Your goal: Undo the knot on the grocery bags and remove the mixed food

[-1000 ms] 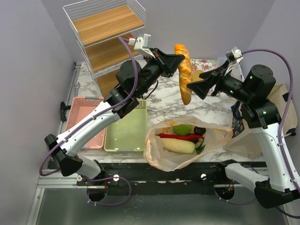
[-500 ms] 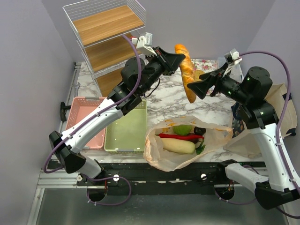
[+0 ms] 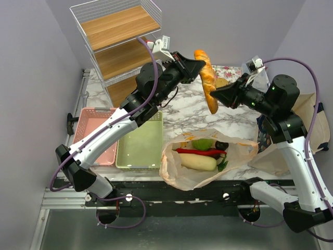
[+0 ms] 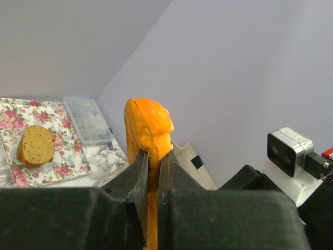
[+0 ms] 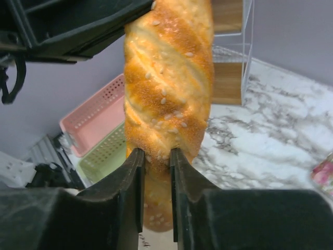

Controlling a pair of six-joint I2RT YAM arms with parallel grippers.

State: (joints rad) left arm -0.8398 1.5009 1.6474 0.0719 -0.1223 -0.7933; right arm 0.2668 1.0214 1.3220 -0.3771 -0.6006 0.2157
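The golden bread roll is held in the air at upper centre, above the desk, clamped near its top by the left hand. The right hand, spread wide a second ago, is now closed on the roll's lower part. A handover looks set up. Chilli and radish are left in the opened grocery bag, lower centre.

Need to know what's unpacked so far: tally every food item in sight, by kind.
bread roll: 1
green vegetable: 1
red chilli: 1
radish: 1
dark ball: 1 showing
bread slice: 1
Total: 6
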